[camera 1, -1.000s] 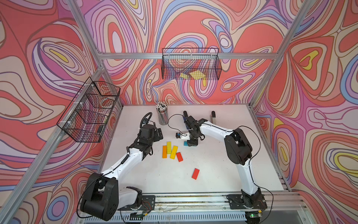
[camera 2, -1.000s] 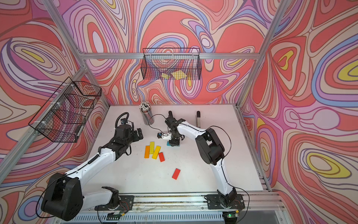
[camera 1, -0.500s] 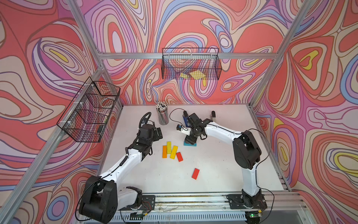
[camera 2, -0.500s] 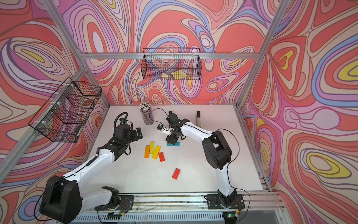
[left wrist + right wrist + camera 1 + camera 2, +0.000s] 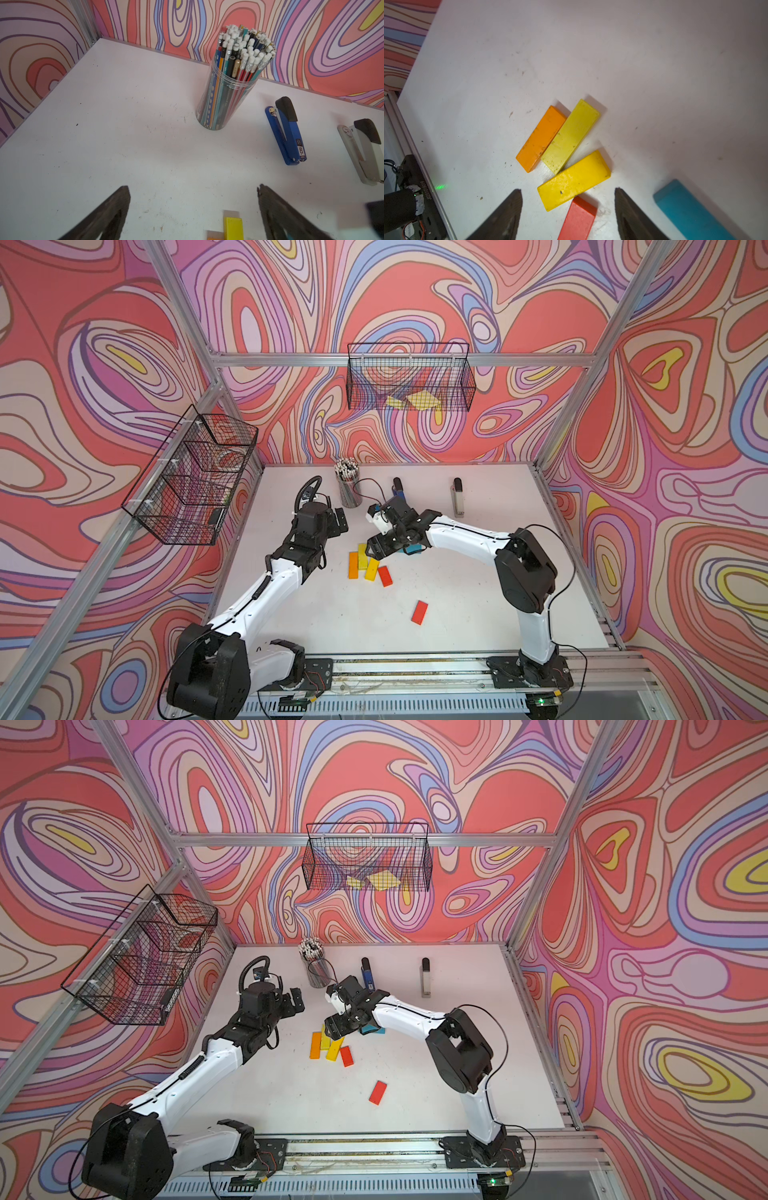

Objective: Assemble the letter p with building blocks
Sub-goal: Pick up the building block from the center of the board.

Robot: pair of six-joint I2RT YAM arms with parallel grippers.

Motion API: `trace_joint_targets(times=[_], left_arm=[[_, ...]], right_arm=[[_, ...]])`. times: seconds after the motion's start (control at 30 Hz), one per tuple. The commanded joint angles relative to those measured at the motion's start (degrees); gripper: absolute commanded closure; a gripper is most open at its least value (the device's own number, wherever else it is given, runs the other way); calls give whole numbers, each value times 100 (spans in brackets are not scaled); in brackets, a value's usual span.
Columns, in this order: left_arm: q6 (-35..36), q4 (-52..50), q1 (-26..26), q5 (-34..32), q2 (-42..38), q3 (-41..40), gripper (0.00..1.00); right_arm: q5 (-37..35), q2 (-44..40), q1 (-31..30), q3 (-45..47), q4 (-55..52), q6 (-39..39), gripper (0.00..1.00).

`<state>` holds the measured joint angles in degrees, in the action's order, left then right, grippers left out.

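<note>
White table [image 5: 457, 614] fills the lower middle of both top views, with the two arms reaching in from its front rail. The left gripper [image 5: 192, 188] hangs over bare table near the pencil jar [image 5: 228, 83], jaws spread wide and empty. The right gripper [image 5: 568, 190] hovers above the building blocks [image 5: 372, 570], its jaws also apart and pinching nothing. The blue stapler [image 5: 285, 133] and beige stapler [image 5: 365, 151] lie near the back wall, clear of the work.

No letter p is formed yet. Near the table's middle, the orange block [image 5: 540, 138] and pale yellow block [image 5: 570, 136] lie long side against long side. The deep yellow block [image 5: 574, 180] lies across the pale one's end, and a red block [image 5: 578, 220] touches it. The light blue block [image 5: 689, 212] lies just beside this cluster, outside one right finger. A second red block [image 5: 419, 612] lies well apart, nearer the rail.

These look like painted wood — stiff, light and unlikely to break, though the smooth faces may slip. The best hold is probably across the narrow width, on the two long sides at mid-length. The touching blocks leave little room for a finger between them, so a neighbour may get dragged along.
</note>
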<state>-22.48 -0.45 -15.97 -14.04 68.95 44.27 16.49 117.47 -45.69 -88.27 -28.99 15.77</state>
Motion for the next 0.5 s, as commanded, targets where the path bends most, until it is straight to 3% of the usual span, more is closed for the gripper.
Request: trace_joint_targets(times=[0.0,0.47], left_arm=[[87,-131,71,-129,-157,114,1],[-153,-360,735,-68,-357,-41,1]], right_arm=[[78,59,44,9,79,832,27],[-528,945,10,-1130,-187,767,31]])
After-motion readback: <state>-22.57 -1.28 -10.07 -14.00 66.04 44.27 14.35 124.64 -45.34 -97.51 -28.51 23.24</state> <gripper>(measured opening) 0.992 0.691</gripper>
